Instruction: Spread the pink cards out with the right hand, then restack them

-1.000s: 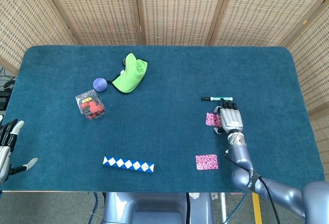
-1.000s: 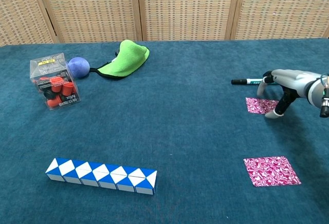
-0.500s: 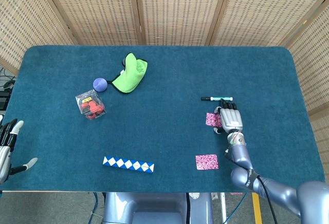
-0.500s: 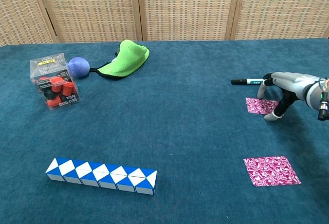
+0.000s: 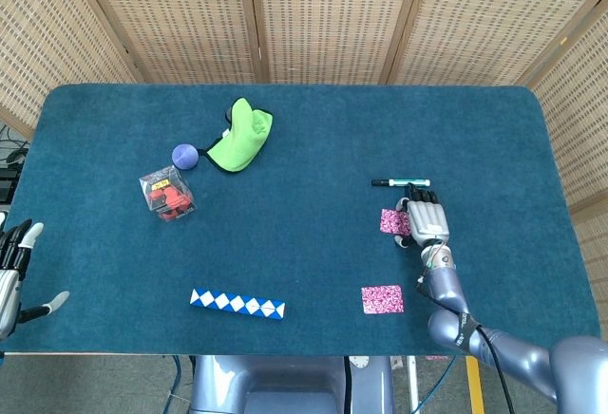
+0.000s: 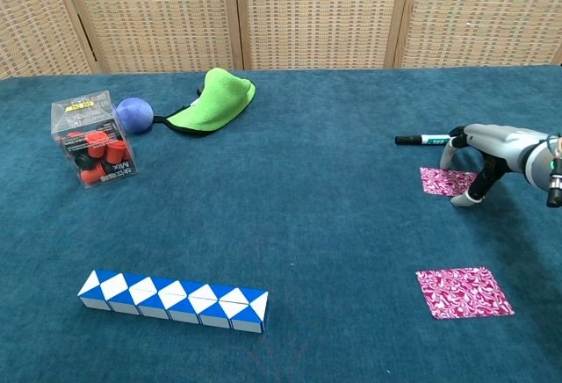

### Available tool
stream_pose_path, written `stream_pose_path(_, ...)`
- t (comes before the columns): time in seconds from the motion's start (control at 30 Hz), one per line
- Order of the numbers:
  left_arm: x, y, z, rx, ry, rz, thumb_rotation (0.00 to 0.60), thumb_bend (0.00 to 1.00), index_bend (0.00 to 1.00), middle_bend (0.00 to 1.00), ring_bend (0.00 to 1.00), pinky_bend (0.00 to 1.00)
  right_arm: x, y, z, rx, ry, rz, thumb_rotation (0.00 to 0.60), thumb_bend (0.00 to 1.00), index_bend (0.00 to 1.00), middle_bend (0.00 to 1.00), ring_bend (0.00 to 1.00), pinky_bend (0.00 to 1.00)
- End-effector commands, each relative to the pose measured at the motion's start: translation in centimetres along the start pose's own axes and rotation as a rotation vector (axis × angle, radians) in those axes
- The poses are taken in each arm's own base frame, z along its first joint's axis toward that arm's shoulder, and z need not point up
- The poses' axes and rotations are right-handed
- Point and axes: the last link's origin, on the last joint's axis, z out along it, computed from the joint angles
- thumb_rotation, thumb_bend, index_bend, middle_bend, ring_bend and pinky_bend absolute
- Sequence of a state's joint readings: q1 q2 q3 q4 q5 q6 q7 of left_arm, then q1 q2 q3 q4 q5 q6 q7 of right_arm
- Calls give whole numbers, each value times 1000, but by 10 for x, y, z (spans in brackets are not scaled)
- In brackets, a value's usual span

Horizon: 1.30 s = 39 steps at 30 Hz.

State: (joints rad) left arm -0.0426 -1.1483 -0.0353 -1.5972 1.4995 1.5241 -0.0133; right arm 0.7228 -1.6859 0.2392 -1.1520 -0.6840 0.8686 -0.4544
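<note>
Your right robot hand (image 6: 481,165) stands arched at mid-right, fingertips (image 6: 464,201) planted on one pink card (image 5: 390,220), gripping nothing. Another pink card (image 6: 464,292) lies lower right. Your left robot hand (image 5: 13,272) waits wide at the bench (image 5: 313,243) edge.

Right hand (image 5: 427,217) palm-down over the tabletop (image 5: 304,243), fingers (image 6: 479,191) arched downward, tips touching the surface; forearm extends from lower right. Left hand (image 5: 11,272) at left edge, fingers spread, holding nothing.
</note>
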Motion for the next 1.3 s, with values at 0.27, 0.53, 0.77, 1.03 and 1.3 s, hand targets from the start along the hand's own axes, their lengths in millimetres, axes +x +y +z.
stream_pose_path(0.27,0,0,0,0,0,-1,600,0,0,0,0,0,2,1,0,-2,10,-14,600,311,596,25,0,0)
stream_pose_path(0.53,0,0,0,-1,0,0,600,0,0,0,0,0,4,3,-2,-1,17,-22,600,311,606,33,0,0)
stream_pose_path(0.77,0,0,0,-1,1,2,600,0,0,0,0,0,4,5,-2,-3,20,-22,600,311,606,38,0,0)
stream_pose_path(1.03,0,0,0,-2,1,2,600,0,0,0,0,0,5,6,-3,1,24,-23,600,311,606,38,0,0)
stream_pose_path(1.3,0,0,0,-3,0,1,600,0,0,0,0,0,11,4,-8,18,43,-29,600,311,606,41,0,0)
